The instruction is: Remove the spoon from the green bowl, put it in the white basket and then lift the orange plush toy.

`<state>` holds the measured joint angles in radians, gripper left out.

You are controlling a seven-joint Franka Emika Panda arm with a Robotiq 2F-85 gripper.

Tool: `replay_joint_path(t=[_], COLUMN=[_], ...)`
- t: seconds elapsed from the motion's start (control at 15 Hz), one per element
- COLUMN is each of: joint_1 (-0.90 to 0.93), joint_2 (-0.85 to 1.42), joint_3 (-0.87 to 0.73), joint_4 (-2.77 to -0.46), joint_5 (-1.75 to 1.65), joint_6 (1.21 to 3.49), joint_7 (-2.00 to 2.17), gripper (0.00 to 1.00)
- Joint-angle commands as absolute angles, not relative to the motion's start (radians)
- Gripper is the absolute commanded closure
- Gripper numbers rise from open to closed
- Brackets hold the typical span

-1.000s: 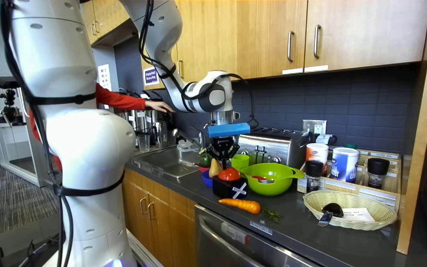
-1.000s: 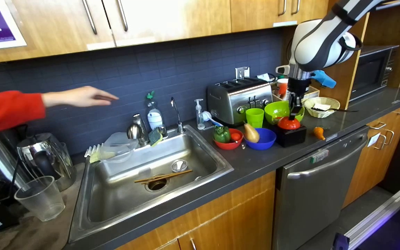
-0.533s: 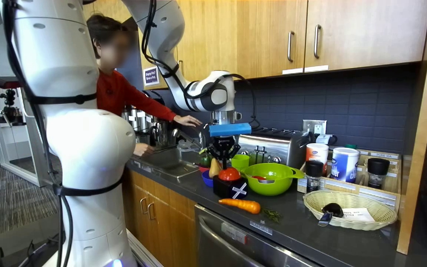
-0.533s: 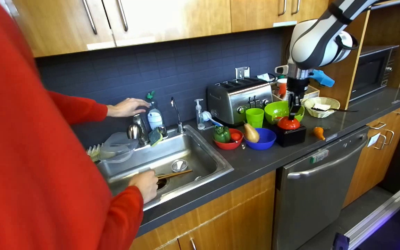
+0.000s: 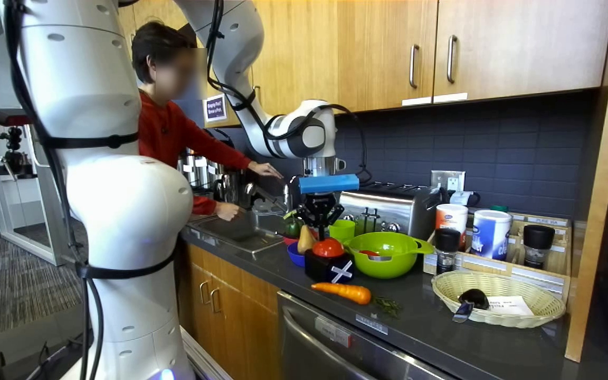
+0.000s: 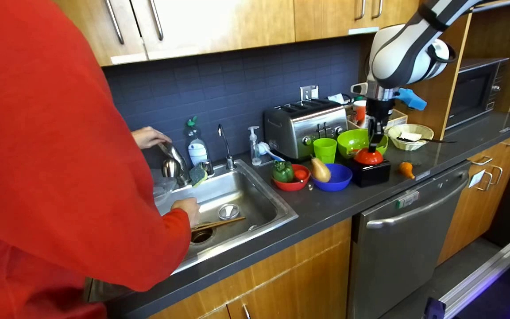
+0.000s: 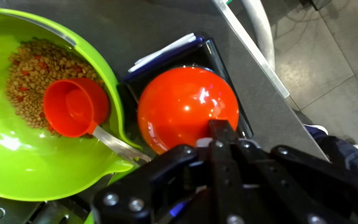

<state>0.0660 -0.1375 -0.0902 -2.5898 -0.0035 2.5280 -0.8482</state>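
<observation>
The red dome below the end effector and the green bowl near it both looked smooth, glossy and plastic.

Qty: grn bowl + red bowl + blu bowl = 3; 1 bskt, 1 blk spoon, 1 carrot, 1 toaster, 2 blk-cap jars.

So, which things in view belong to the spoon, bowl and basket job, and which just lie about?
Job: gripper; spoon, already in the basket; green bowl; carrot, probably the orange toy.

Lying about: toaster; pepper; squash; green cup; blue bowl; red button, under the gripper.
</observation>
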Motion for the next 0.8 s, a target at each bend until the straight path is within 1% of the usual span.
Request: replay_joint_path(t=[0.0, 0.47, 0.53, 0.6, 0.67, 0.73], joint_1=[0.036, 0.019, 0.020, 0.022, 0.023, 0.029], joint_2=[-0.163, -0.209, -0.213, -0.218, -0.222, -0.182], joint_3=[-0.072, -0.059, -0.057, -0.058, -0.057, -0.068], joint_4=[-2.608, -2.618, -2.618, -2.621, -2.621, -2.602], joint_5=[-0.064, -0.193, -0.207, -0.208, -0.210, -0.180], joint_6=[2.534, 2.517, 2.508, 2.506, 2.500, 2.520], joint_7=[-0.799, -0.703, -0.691, -0.692, -0.680, -0.714], gripper=[1.00, 1.00, 0.94, 0.73, 0.70, 0.88])
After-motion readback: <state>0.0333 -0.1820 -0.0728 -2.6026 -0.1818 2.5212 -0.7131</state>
